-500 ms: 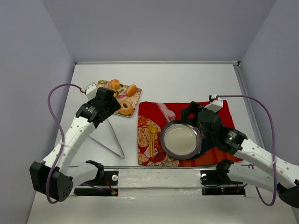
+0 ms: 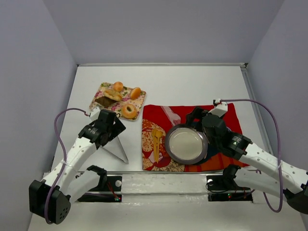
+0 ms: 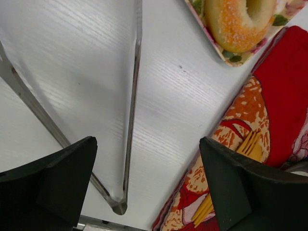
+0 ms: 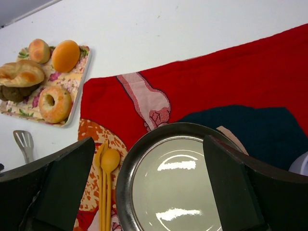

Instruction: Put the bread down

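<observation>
While empty, L end effector (image 3: 147, 144) wide open over tongs (image 3: 132, 96), R end effector (image 4: 148, 144) open over plate (image 4: 122, 187).

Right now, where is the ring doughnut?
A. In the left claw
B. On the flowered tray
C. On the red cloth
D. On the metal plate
B: the doughnut lies on the flowered tray, and the metal plate is bare.
</observation>
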Controlling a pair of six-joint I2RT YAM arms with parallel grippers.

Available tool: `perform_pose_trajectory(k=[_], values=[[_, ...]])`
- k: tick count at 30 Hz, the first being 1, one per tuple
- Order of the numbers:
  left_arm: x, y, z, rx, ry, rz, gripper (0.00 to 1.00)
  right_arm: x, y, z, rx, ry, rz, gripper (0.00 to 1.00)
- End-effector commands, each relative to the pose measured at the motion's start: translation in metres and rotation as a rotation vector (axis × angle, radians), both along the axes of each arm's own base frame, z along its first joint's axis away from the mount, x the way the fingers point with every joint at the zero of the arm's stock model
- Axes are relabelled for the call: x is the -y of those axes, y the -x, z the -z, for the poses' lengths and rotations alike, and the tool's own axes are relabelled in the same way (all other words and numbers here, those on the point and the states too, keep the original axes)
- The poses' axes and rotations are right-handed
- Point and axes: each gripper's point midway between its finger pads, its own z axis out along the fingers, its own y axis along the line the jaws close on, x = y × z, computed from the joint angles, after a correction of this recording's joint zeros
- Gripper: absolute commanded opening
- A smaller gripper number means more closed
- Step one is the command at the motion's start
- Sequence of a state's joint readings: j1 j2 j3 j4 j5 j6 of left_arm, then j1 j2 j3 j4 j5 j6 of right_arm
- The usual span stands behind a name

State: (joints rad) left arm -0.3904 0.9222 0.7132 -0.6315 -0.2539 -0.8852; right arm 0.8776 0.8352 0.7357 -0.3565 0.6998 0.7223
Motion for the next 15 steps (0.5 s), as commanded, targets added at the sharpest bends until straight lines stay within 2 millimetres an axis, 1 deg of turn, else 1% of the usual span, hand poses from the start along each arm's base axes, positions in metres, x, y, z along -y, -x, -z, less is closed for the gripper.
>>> perform_pose_trajectory(k=[1,4,5,6,9,11,14,15], values=[[-0.001,0.011,0.015,-0.054,0.033,-0.062,0.99,-0.003,-0.008,-0.014,0.06,-0.03,0.015,1.0],[0.007,0.017,0.023,-0.076,0.086,-0.055,0.99,-0.005,-0.009,-0.013,0.059,-0.029,0.012,1.0],[0.006,0.021,0.026,-0.095,0.09,-0.074,0.99,-0.006,-0.009,-0.012,0.059,-0.028,0.01,1.0],[0.001,0.03,0.032,-0.131,0.075,-0.094,0.99,-0.006,-0.009,-0.012,0.058,-0.03,0.01,1.0],[-0.008,0.047,0.04,-0.189,0.074,-0.178,0.99,-0.006,-0.009,-0.012,0.059,-0.027,0.009,1.0],[-0.013,0.053,0.043,-0.211,0.077,-0.25,0.99,-0.005,-0.01,-0.01,0.059,-0.026,0.012,1.0],[-0.01,0.062,0.048,-0.264,0.08,-0.243,0.99,-0.006,-0.01,-0.01,0.057,-0.026,0.011,1.0],[-0.011,0.061,0.047,-0.271,0.071,-0.243,0.99,-0.007,-0.01,-0.011,0.058,-0.03,0.009,1.0]])
